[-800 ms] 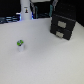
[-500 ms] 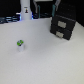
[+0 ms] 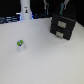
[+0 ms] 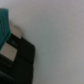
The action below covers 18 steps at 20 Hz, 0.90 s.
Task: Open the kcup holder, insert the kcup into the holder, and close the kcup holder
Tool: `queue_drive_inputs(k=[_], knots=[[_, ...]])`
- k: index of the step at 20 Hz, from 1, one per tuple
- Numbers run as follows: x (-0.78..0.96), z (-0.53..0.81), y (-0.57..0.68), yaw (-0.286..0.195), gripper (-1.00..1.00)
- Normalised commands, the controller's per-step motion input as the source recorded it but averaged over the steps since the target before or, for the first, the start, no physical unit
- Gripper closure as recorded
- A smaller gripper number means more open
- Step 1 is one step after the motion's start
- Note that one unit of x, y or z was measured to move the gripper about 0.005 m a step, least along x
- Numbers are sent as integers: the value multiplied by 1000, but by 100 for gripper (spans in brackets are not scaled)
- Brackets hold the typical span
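Observation:
The kcup (image 3: 20, 44), a tiny whitish pod with a green top, stands alone on the white table (image 3: 45, 62) toward the exterior view's left. The kcup holder (image 3: 62, 26), a black box with pale handle strips on its front, sits at the back on the exterior view's right, its drawers looking shut. Dark blurred shapes just above the holder seem to be my gripper (image 3: 62, 7); its fingers can just be made out. In the wrist view the holder (image 4: 20, 62) shows close up with a pale strip, and a teal gripper finger appears at the left edge.
A white upright object (image 3: 25, 10) with a blue glow at its base stands at the back on the exterior view's left. A teal gripper finger shows beside the holder in the wrist view.

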Motion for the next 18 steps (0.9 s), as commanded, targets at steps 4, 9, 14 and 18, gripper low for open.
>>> queue_drive_inputs(k=[4, 9, 14, 18], knots=[[-244, -40, 754, -185, -100], [-249, -154, 723, -175, -100], [-257, -264, 571, -189, -100], [-237, -338, 486, -188, -100]])
